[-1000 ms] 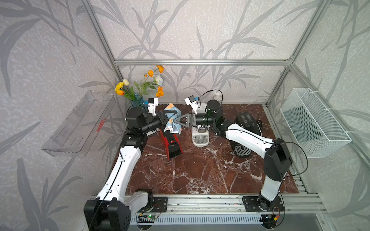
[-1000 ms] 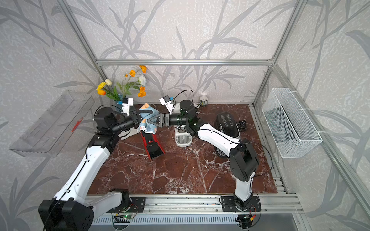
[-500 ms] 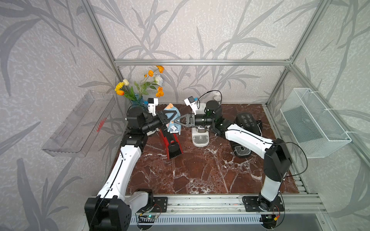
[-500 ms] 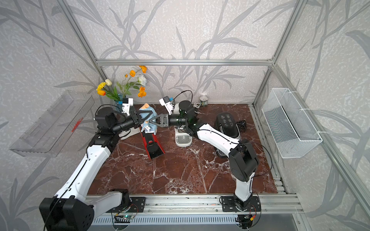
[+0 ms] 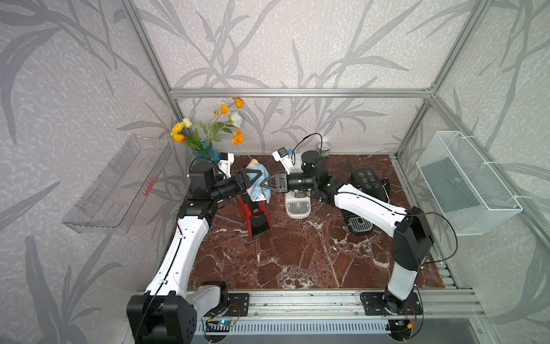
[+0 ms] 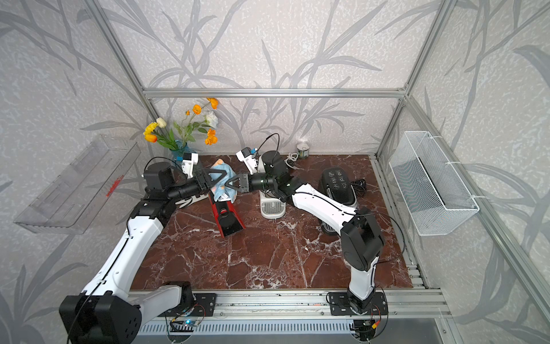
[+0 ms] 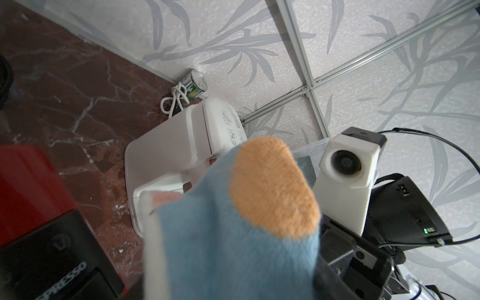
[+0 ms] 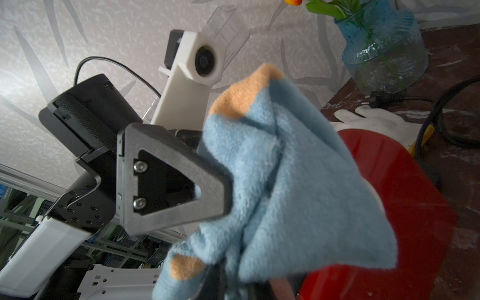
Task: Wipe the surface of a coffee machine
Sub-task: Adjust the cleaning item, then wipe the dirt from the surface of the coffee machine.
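Note:
A blue cloth with orange patches [image 5: 257, 178] [image 6: 223, 182] hangs in the air between my two grippers, above the back of a red and black coffee machine [image 5: 258, 219] [image 6: 228, 219]. My right gripper [image 5: 265, 186] [image 8: 228, 280] is shut on the cloth [image 8: 285, 181], which gathers into its jaws. My left gripper [image 5: 255, 180] faces it from the other side. One of its fingers [image 8: 176, 181] touches the cloth. In the left wrist view the cloth [image 7: 233, 246] covers that gripper's jaws.
A white coffee machine [image 5: 297, 205] [image 7: 168, 145] stands right of the red one and a black one [image 5: 367, 181] further right. A vase of flowers [image 5: 205, 149] and a can [image 5: 323, 149] stand at the back wall. A wire basket [image 5: 464, 184] and a clear shelf [image 5: 119, 184] hang on the side walls.
My right gripper has shut on the cloth. The left arm has stayed almost where it was.

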